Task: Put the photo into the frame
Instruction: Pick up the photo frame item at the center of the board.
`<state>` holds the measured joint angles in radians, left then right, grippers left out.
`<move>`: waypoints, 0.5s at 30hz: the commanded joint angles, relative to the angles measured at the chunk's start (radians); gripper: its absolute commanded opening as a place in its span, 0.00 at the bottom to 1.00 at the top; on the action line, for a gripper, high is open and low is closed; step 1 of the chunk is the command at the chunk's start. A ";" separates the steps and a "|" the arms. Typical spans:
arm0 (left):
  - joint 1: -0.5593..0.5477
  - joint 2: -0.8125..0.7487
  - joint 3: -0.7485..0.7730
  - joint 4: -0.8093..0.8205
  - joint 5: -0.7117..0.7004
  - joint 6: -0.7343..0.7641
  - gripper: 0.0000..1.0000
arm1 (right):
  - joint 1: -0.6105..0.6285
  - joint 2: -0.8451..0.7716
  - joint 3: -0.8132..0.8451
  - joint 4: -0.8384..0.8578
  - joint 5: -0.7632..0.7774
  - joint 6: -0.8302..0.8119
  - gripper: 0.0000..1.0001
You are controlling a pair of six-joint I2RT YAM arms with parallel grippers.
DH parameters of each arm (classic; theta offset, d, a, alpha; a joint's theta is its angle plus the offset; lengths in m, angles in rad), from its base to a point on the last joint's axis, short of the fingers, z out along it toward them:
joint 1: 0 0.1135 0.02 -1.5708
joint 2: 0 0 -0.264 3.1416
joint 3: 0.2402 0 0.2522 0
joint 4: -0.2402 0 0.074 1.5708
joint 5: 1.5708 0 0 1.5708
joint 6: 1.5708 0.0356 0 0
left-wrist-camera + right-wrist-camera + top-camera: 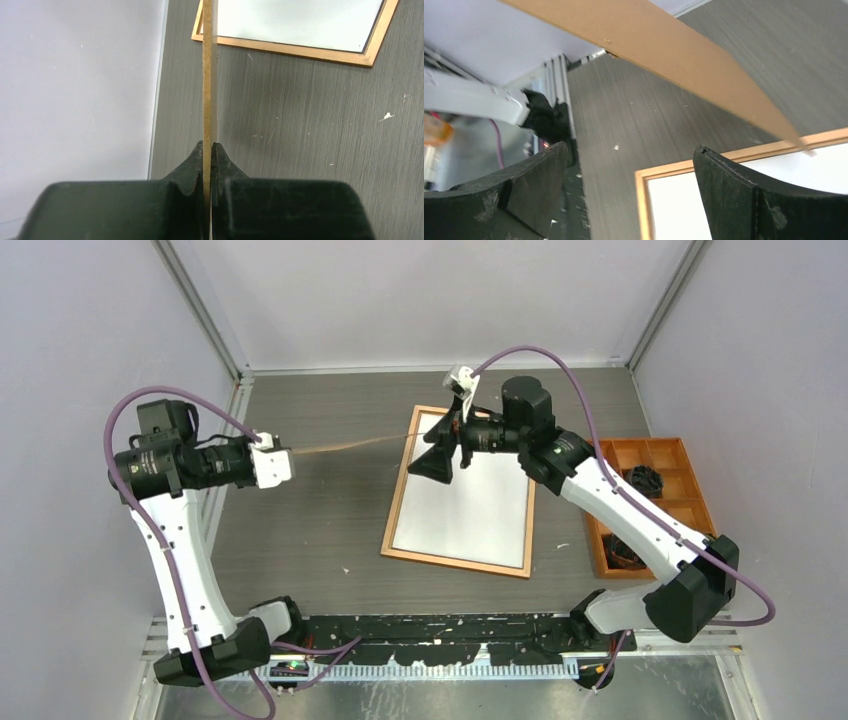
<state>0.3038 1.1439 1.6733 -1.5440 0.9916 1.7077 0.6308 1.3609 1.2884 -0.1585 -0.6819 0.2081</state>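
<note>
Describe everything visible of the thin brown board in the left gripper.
The board is a thin, plain brown sheet, like fibreboard, with a paler edge. The left gripper is shut on one end, holding it on edge above the table, a line from above. Its free end is in the air above the frame's far left corner, not touching it.

Lab cell, white walls [70, 330], grey table [320, 530]

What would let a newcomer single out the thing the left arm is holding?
On the grey table a wood-bordered frame lies flat, white inside. Left of it, the left gripper pinches a thin brown board in the air, reaching toward the frame's far corner. Unlike the frame it is plain, borderless, and from above shows only as a line.
</note>
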 commanded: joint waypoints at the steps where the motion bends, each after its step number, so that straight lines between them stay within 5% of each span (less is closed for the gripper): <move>1: -0.019 -0.040 -0.013 -0.231 0.073 0.111 0.00 | 0.032 -0.037 0.040 -0.068 -0.066 -0.339 1.00; 7: -0.044 -0.057 -0.018 -0.231 0.084 0.084 0.00 | 0.119 0.006 0.083 -0.161 0.004 -0.491 1.00; 15: -0.078 -0.072 -0.018 -0.231 0.067 0.062 0.00 | 0.168 0.042 0.046 -0.011 0.213 -0.555 1.00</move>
<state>0.2436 1.0988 1.6390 -1.5898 0.9886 1.7569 0.7979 1.3949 1.3266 -0.2848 -0.5972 -0.2718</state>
